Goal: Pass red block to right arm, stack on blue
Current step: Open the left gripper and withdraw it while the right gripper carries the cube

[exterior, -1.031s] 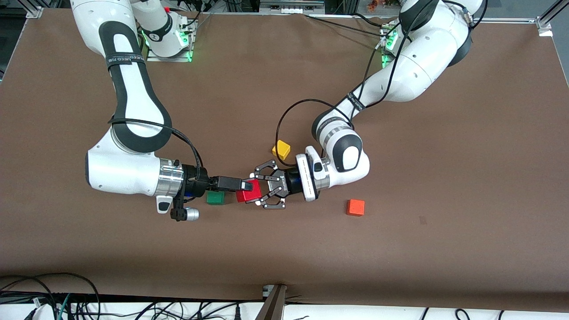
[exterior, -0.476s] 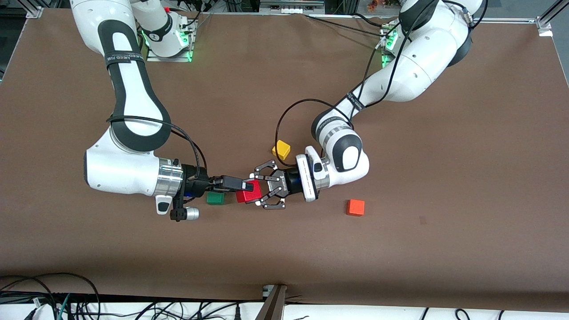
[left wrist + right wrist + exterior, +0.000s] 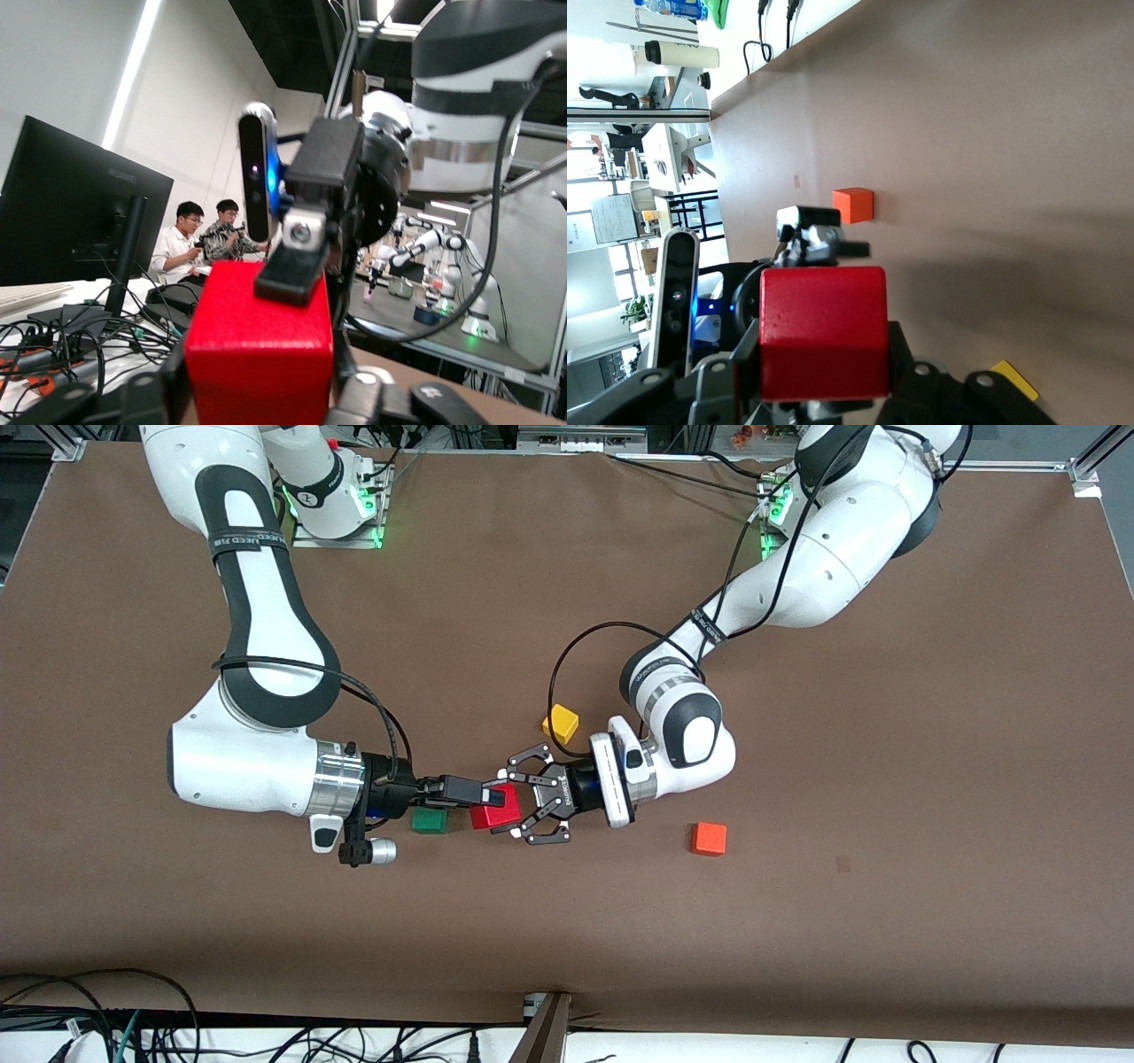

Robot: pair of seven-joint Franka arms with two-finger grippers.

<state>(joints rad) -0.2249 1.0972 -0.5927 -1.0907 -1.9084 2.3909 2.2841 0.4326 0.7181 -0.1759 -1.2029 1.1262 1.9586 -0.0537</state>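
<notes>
The red block (image 3: 494,807) is seen held up above the brown surface (image 3: 567,921) between the two arms, which meet tool to tool near the middle. The left tool (image 3: 516,804), a black linkage claw, is spread around the block, its fingertips at the block's corners; whether it grips or merely frames the block cannot be told from the front view. The right tool (image 3: 490,794), slim and straight-fingered, is laid across the block from the right arm's end, one finger (image 3: 288,270) pressed on a face of the block in the left wrist view; whether the fingers are clenched on the block cannot be told.

In the right wrist view the block (image 3: 823,331) fills the foreground, framed by the claw's black links.

A green cube (image 3: 430,820) is seen on the surface just beside the block, under the right tool's wrist. No blue cube is seen, only a sliver of deep blue on the right arm's wrist showing next to the green cube. A yellow cube (image 3: 560,723) lies farther from the front camera than the red block, beside the left arm's wrist. An orange cube (image 3: 709,839) rests toward the left arm's end of the surface, well apart from the others.
</notes>
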